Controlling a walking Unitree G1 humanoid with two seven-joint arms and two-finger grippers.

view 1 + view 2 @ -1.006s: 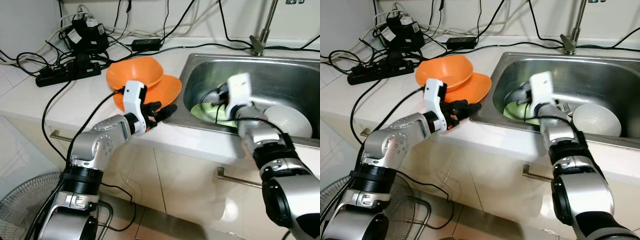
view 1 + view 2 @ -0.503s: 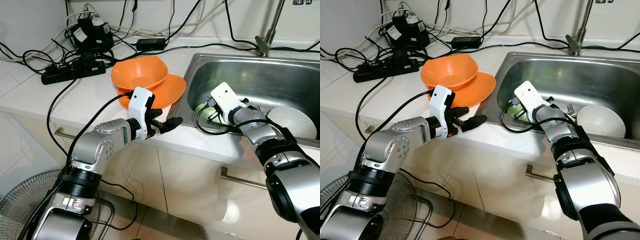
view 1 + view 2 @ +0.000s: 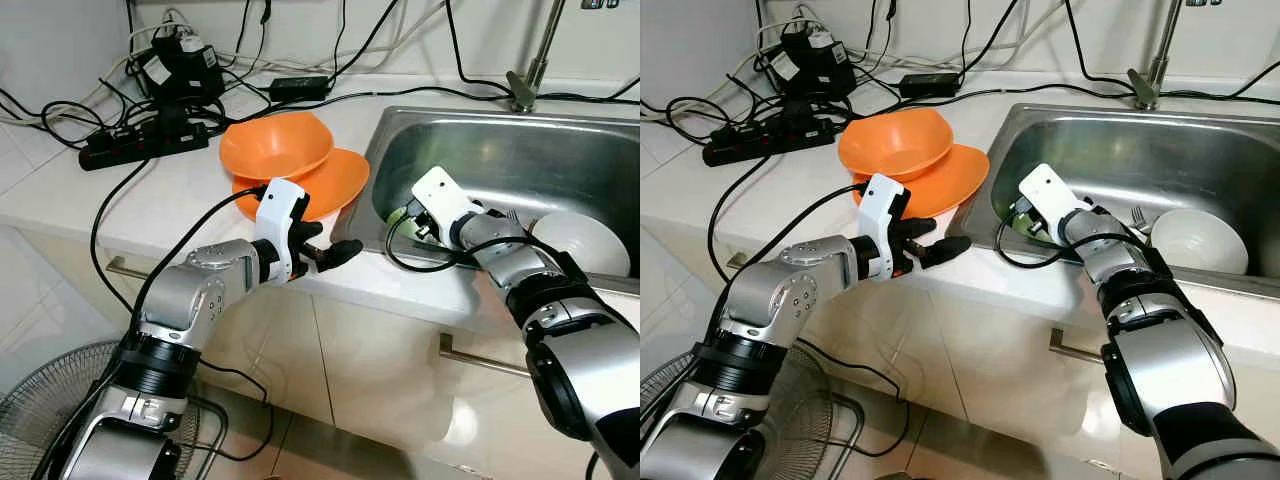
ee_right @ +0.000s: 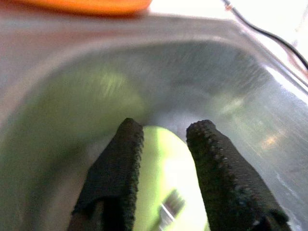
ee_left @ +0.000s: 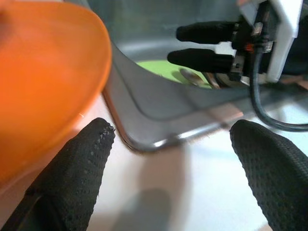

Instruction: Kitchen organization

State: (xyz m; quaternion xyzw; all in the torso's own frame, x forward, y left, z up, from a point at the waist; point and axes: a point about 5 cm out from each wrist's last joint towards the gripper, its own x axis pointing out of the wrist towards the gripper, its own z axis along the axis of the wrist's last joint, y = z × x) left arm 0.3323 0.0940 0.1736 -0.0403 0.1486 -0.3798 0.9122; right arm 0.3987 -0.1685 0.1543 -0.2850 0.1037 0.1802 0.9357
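Orange bowls point(image 3: 290, 165) sit on white counter point(image 3: 170, 195); left claw point(image 3: 335, 252) wide open, right claw point(image 4: 163, 168) parted, both empty.

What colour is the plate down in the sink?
The plate is light green, clearest in the right wrist view.

The sink point(image 3: 560, 160) was brushed metal with a dull sheen. The orange bowls point(image 3: 285, 160) looked like smooth, glossy plastic. The counter point(image 3: 150, 190) was a smooth, pale, faintly shiny surface. Both grippers' fingers point(image 5: 72, 178) were matt black with a rough dotted texture. The white bowl point(image 3: 585, 240) looked glazed and smooth.
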